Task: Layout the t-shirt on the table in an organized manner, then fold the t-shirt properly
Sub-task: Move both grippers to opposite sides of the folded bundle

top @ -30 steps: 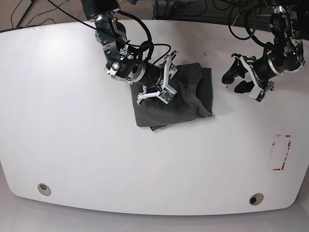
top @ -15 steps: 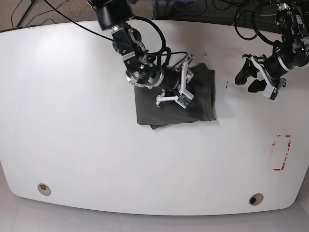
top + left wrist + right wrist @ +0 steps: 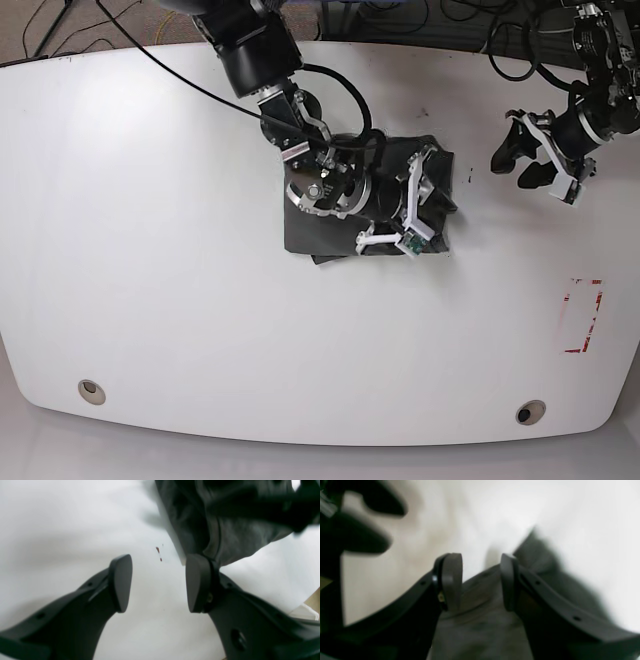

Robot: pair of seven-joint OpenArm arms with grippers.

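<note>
Only from base: red-and-white marking (image 3: 583, 316) on glossy white table (image 3: 150, 250). Folded dark charcoal-grey t-shirt (image 3: 330, 225) beneath right gripper (image 3: 415, 208), jaws apart, empty; left gripper (image 3: 522, 158) well apart, half open, empty.

Brown carpet floor (image 3: 30, 25) beyond, black cables (image 3: 420, 15) strewn.

Base view high overhead, facing down on the whole table (image 3: 150, 250), both wrist views close, low, sharing the t-shirt (image 3: 300, 230).
</note>
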